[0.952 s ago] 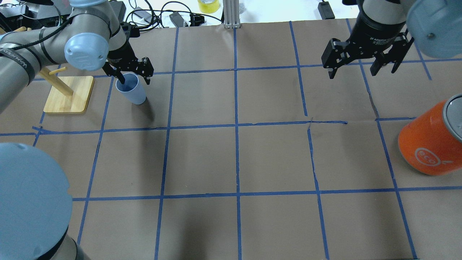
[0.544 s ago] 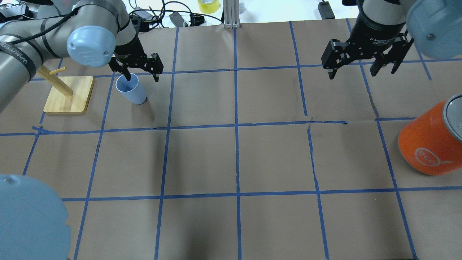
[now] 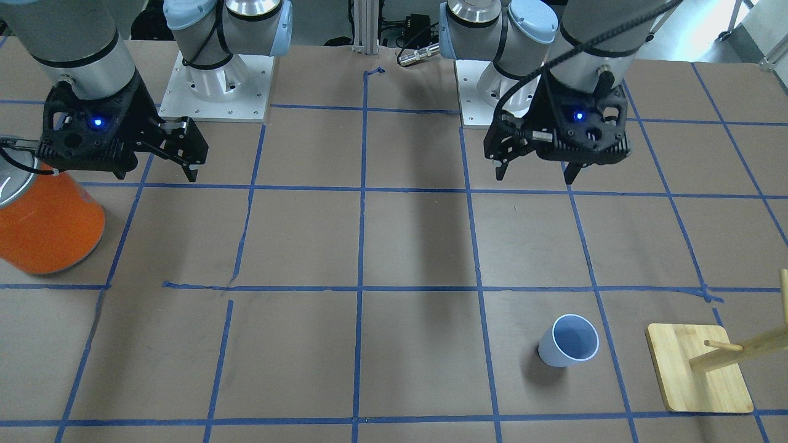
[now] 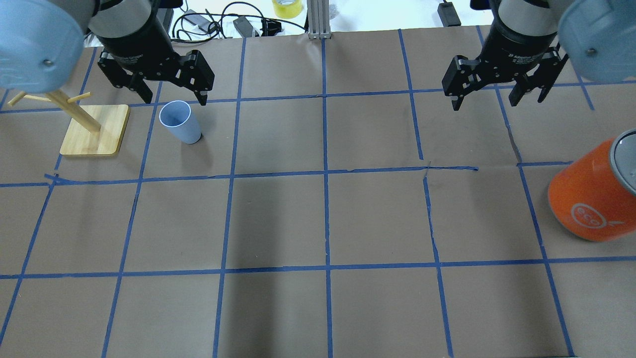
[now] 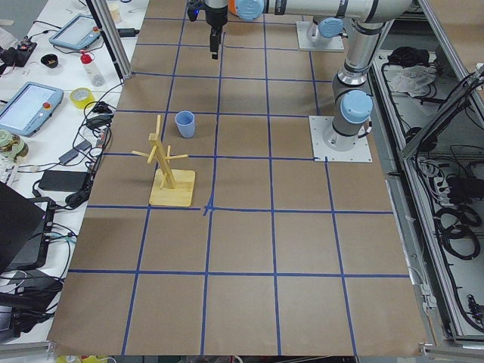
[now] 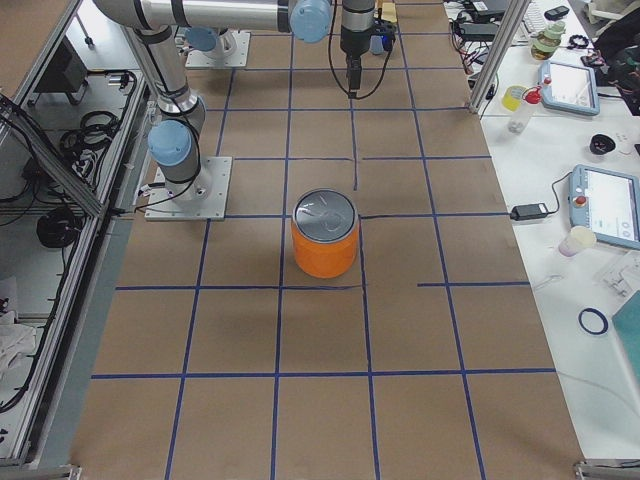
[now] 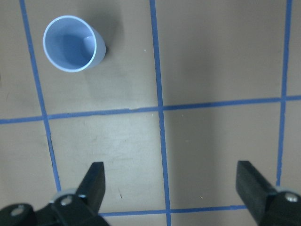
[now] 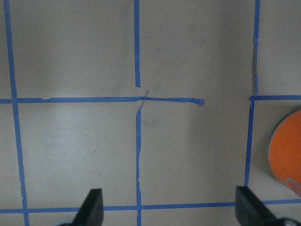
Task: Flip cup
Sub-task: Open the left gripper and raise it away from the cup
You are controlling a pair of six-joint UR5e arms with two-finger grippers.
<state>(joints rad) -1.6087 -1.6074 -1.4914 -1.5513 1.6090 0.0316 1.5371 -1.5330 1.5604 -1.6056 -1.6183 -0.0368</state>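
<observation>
The pale blue cup (image 4: 180, 122) stands upright, mouth up, on the brown paper, next to the wooden stand. It also shows in the front view (image 3: 569, 340), the left side view (image 5: 185, 123) and the left wrist view (image 7: 70, 44). My left gripper (image 4: 174, 97) is open and empty, raised well above the table and just behind the cup, apart from it; it also shows in the front view (image 3: 534, 177) and the left wrist view (image 7: 173, 188). My right gripper (image 4: 484, 102) is open and empty, hovering at the far right; it also shows in the right wrist view (image 8: 170, 212).
A large orange can (image 4: 591, 199) with a silver top stands at the right edge, also in the front view (image 3: 43, 227). A wooden peg stand (image 4: 94, 129) on a square base stands left of the cup. Blue tape lines grid the table.
My left gripper, which had its fingers just above the cup, has risen away. The cup has stayed upright in place. The right arm has not moved.
</observation>
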